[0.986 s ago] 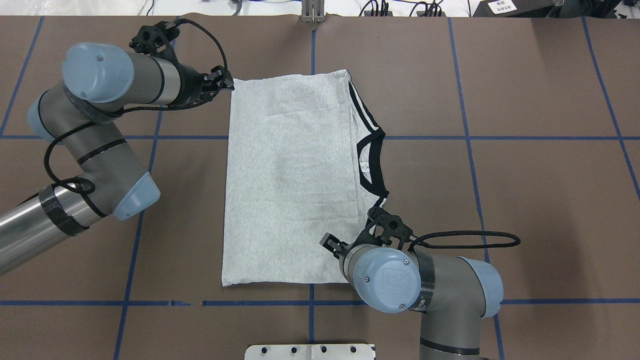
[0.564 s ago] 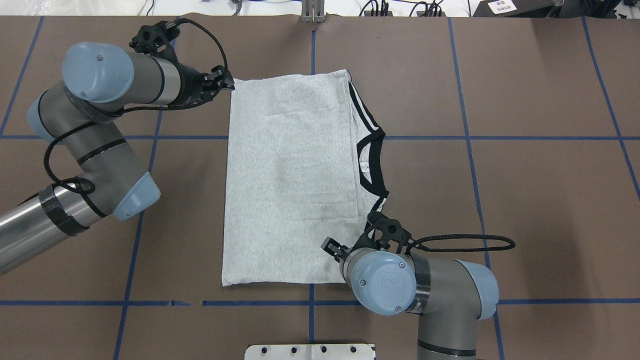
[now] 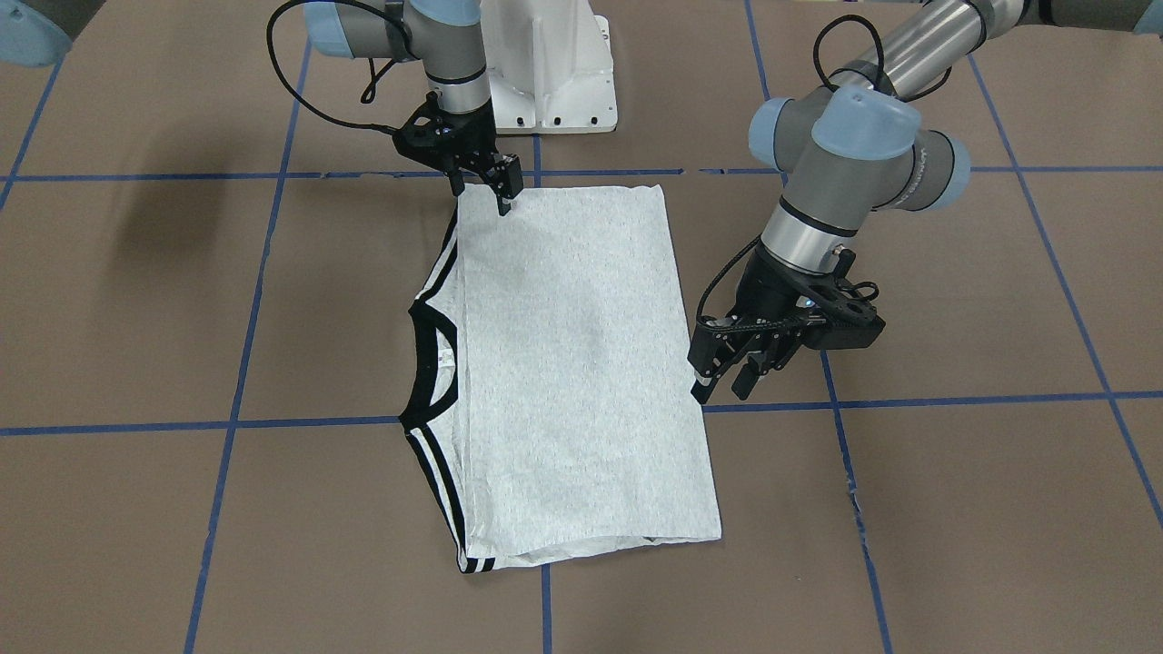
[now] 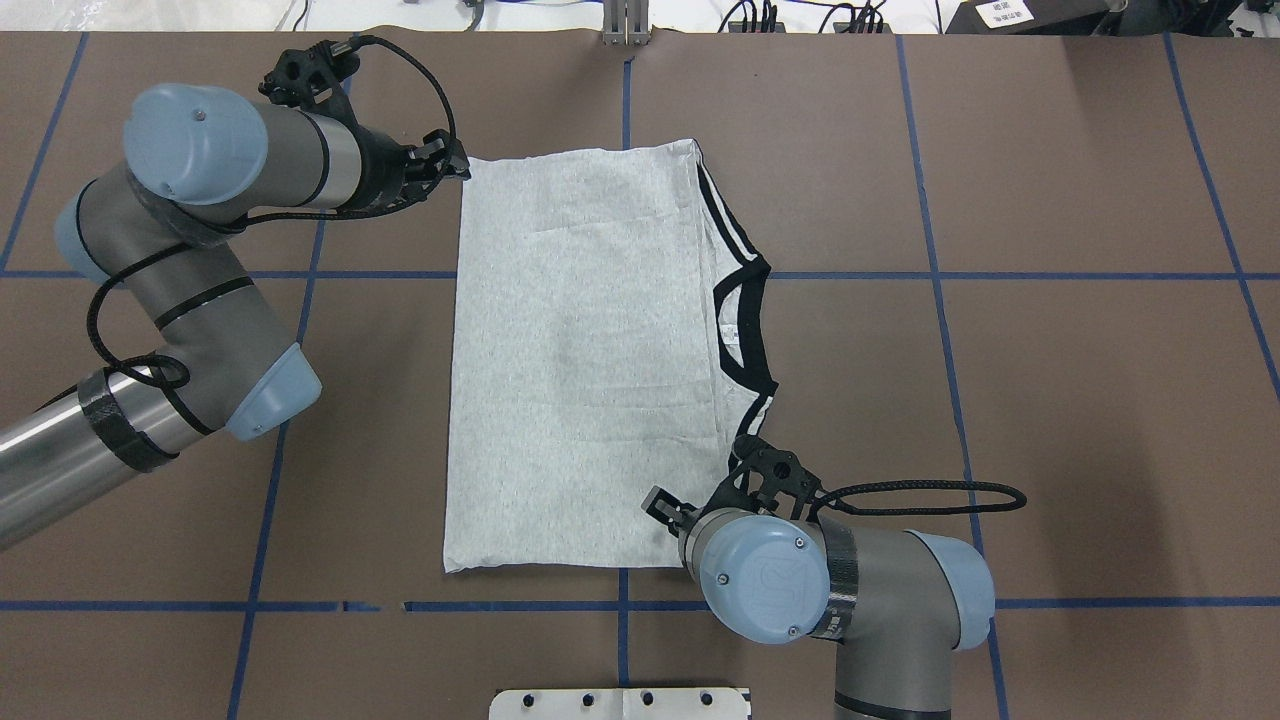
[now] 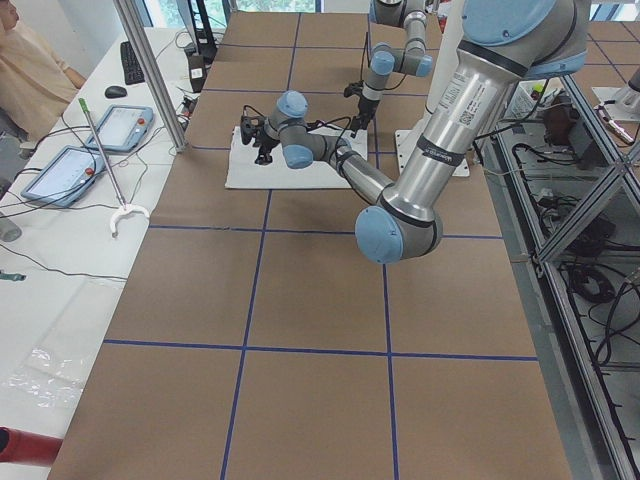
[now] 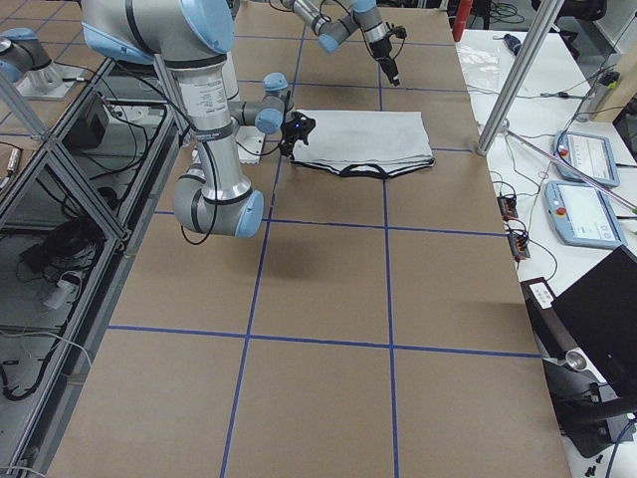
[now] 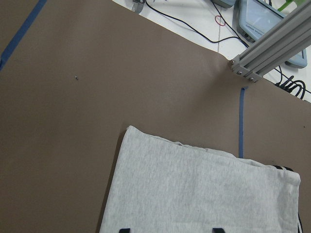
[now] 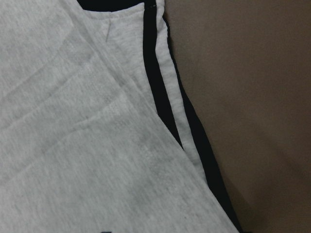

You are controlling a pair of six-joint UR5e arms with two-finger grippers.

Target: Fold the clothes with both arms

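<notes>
The grey T-shirt (image 4: pixel 580 360) lies flat on the brown table, folded into a tall rectangle with the print hidden. Its black collar (image 4: pixel 745 330) and shoulder stripes show along one long edge. It also shows in the front view (image 3: pixel 563 363). My left gripper (image 3: pixel 725 386) is open and empty, just beside the shirt's far corner (image 4: pixel 465 170). The left wrist view shows that corner (image 7: pixel 131 133) lying flat. My right gripper (image 3: pixel 482 193) is open, low over the shirt's near corner by the stripes. The right wrist view shows cloth and stripes (image 8: pixel 160 92) close up.
The white pedestal base (image 3: pixel 550 73) stands at the near table edge. Blue tape lines (image 4: pixel 940 300) mark a grid on the table. An aluminium post (image 7: pixel 272 43) stands past the far edge. Tablets (image 6: pixel 582 154) and a person (image 5: pixel 30 70) are on the operators' side.
My right arm has shifted a little toward the near edge, with its gripper still over the shirt's near corner. My left arm has hardly moved. The shirt has not moved.
</notes>
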